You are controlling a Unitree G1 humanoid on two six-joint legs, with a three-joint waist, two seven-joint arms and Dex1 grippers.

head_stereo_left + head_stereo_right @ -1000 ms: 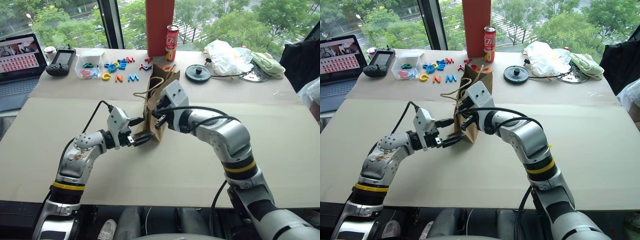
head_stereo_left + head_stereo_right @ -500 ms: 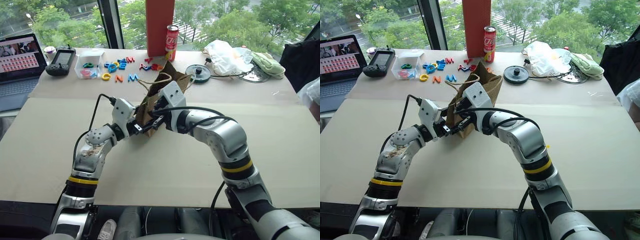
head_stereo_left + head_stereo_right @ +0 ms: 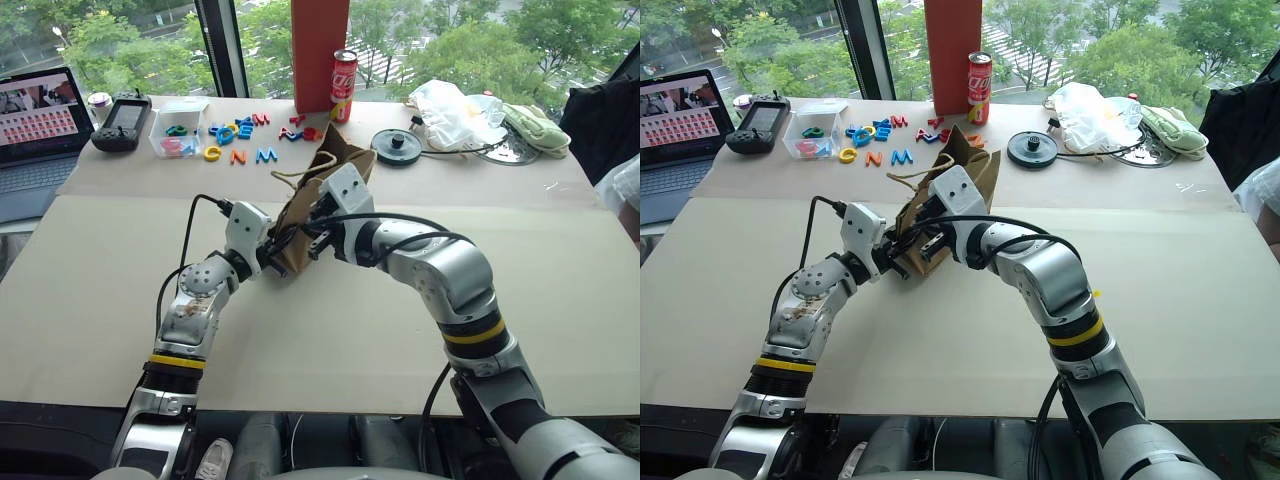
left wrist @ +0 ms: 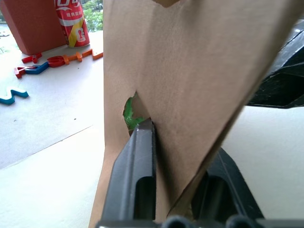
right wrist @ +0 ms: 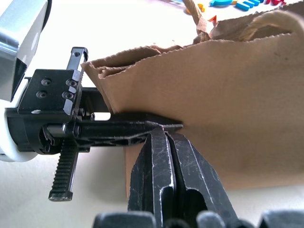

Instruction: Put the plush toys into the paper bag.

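The brown paper bag (image 3: 338,172) leans tilted at mid-table, its string handles (image 3: 295,178) hanging to the left. My left gripper (image 3: 277,255) is shut on the bag's lower left edge, and in the left wrist view the paper (image 4: 190,71) sits between its fingers (image 4: 137,166). My right gripper (image 3: 312,236) comes in from the right and is shut against the same wall; its fingers (image 5: 161,156) rest on the paper beside the left gripper (image 5: 66,123). A patch of a bright green plush toy (image 4: 131,115) shows through a gap in the bag's fold. The rest of the bag's inside is hidden.
Along the far edge stand a cola can (image 3: 343,85), an orange-red column (image 3: 320,50), coloured letters (image 3: 240,135), a clear box (image 3: 180,130), a laptop (image 3: 40,120), a black disc (image 3: 396,146), a white plastic bag (image 3: 455,110) and a pale green cloth (image 3: 535,125).
My left gripper has reached forward to the bag and shut on its lower edge. The bag has gone from upright to tilted. The right gripper has kept its place and stayed shut.
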